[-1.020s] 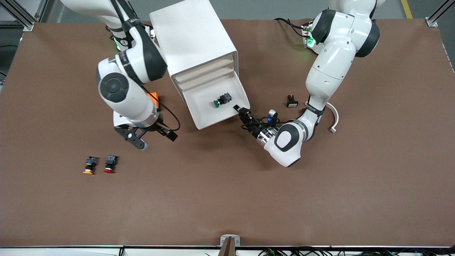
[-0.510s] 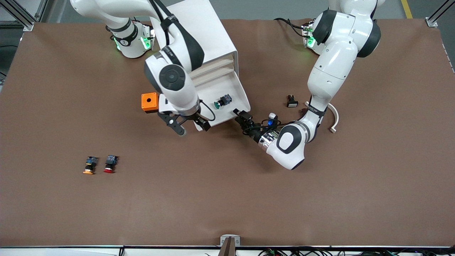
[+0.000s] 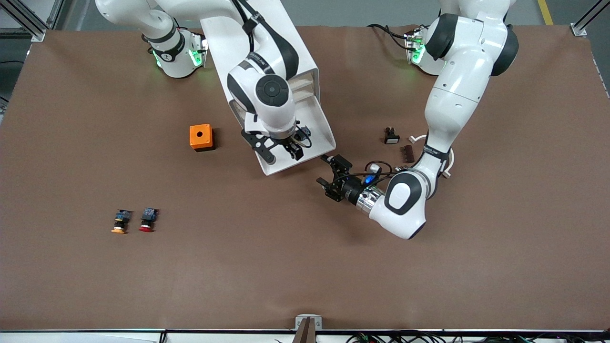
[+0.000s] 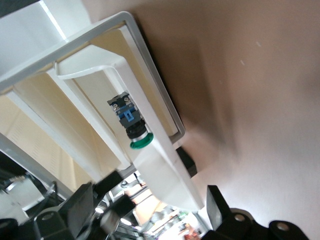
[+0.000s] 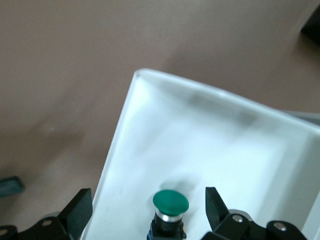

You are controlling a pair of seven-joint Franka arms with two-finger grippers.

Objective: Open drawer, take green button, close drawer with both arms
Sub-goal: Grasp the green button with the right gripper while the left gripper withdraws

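Observation:
The white cabinet has its lowest drawer pulled out. In it lies the green-capped button, mostly hidden in the front view by the right arm's hand. My right gripper hangs open over the drawer, and in the right wrist view the green cap sits between its spread fingers, untouched. My left gripper is open, low over the table just off the drawer's front corner, holding nothing. The left wrist view shows the drawer and the button lying on its side.
An orange box stands beside the drawer toward the right arm's end. A yellow-orange-capped button and a red-capped button lie nearer the front camera. A small black-and-white part, a brown piece and a white curved piece lie by the left arm.
The right arm swung from the table by the orange box to over the open drawer. The left gripper opened, let go of the drawer front and drew back from it.

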